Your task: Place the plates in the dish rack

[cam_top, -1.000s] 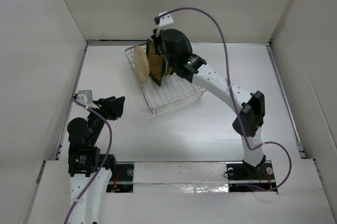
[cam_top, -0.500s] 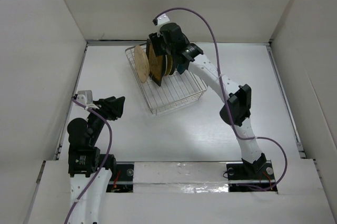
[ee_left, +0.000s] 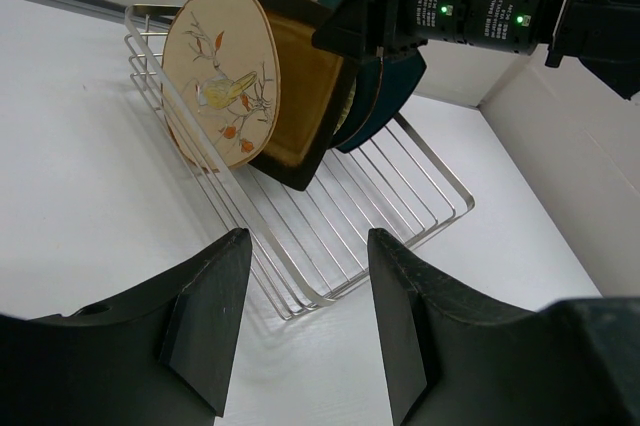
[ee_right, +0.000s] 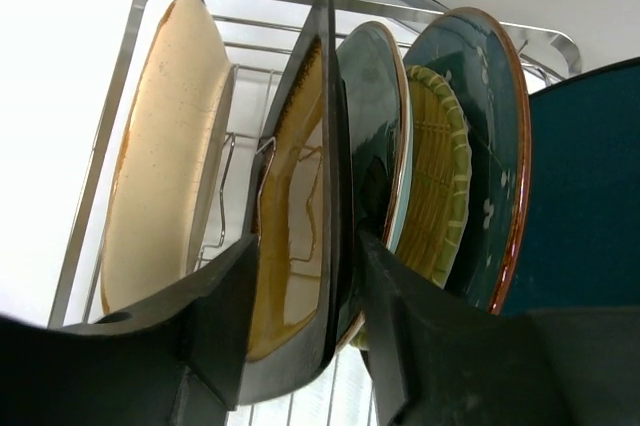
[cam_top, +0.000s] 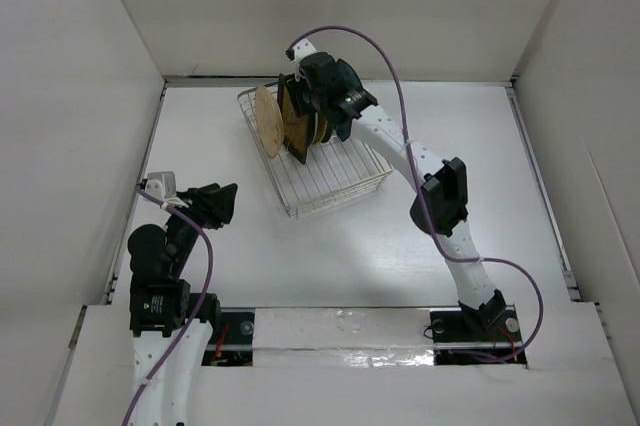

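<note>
White table boxed in by plain white walls.

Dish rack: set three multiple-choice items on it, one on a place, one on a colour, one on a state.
1. Where in the dish rack do the plates stand?
A. at its far end
B. at its near end
C. spread along its whole length

2. What colour is the rim of the mustard square plate?
A. white
B. black
C. red

3. How are the plates placed?
A. stacked flat
B. upright on edge
C. leaning against the outside of the rack

Answers: 1 A, the top view shows them bunched at the far end; 2 B, a black edge frames the mustard face; 3 B, both wrist views show them standing on edge.
</note>
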